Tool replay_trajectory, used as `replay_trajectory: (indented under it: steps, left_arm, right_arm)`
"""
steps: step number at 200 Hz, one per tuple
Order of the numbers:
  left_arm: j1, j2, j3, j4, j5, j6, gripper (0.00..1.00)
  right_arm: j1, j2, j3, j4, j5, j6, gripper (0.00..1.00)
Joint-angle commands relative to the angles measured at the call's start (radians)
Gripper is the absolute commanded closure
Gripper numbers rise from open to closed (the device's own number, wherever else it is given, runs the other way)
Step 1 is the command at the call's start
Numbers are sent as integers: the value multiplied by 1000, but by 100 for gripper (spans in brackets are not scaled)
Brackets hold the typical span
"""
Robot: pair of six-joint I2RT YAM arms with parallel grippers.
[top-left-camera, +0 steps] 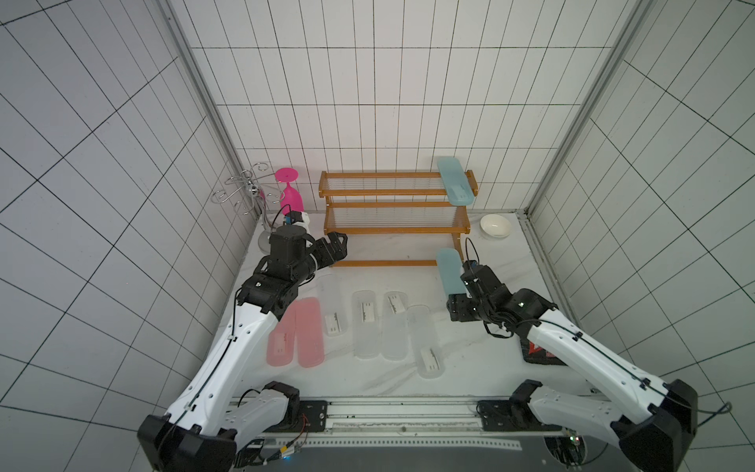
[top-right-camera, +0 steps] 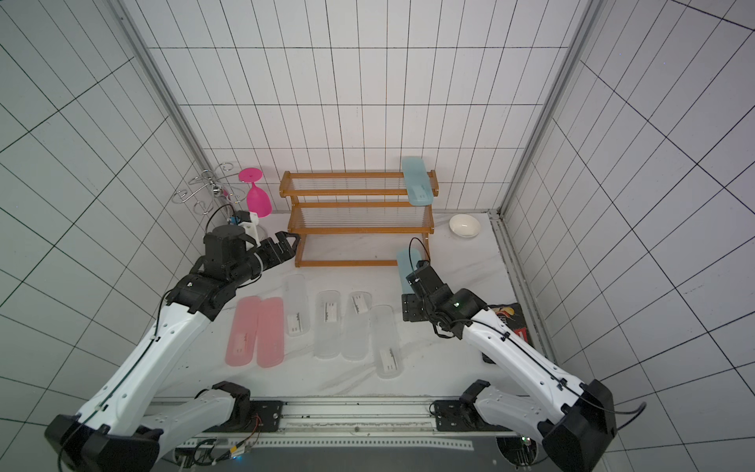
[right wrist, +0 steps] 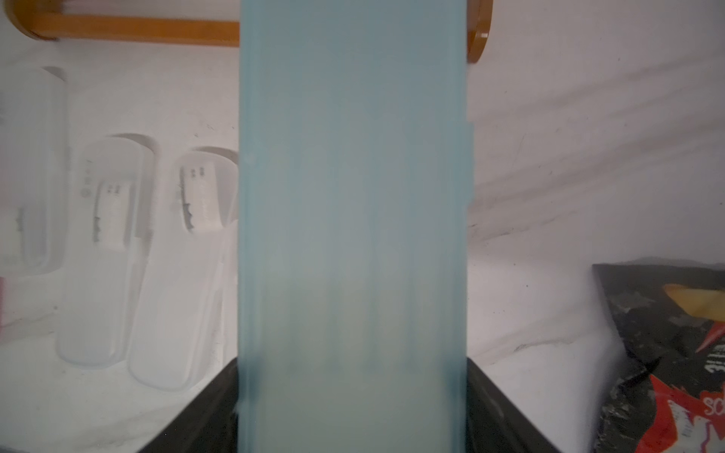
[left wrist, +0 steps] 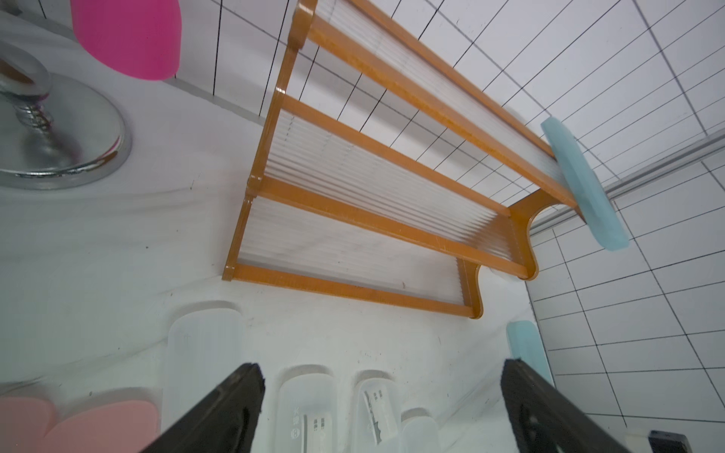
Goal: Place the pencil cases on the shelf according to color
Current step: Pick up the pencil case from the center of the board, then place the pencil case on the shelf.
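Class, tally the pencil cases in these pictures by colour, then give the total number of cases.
Light blue pencil cases: 2
Clear frosted pencil cases: 4
Pink pencil cases: 2
Total: 8

Clear across shelf (top-left-camera: 396,229) middle and lower tiers; top blocked at right end by blue pencil case (top-left-camera: 455,182). Tight at shelf's front right post: held blue case (top-left-camera: 449,269) in right claw (top-left-camera: 456,300). Mid-tabletop (top-left-camera: 470,367) barred by row of pencil cases (top-left-camera: 365,325); far corners by wire stand (top-left-camera: 241,192), bowl (top-left-camera: 495,226).
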Motion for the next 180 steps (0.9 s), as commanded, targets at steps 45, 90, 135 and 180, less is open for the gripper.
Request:
replay_trajectory:
  steps: [45,90,135,180]
  left_arm:
    - [16,73,103,49,22,37,1]
    - [24,128,127,66,26,49,2]
    - [26,169,119,118,35,50,2]
    - [26,198,93,137,29,53,1]
  right_arm:
    - [8,166,418,-74,-71,-69,52]
    - [1,362,705,-102,-76,-129,52]
    - [-47,558,934,-85,-77,-171,56]
    - [-98,725,1125,-62,-35,-161,56]
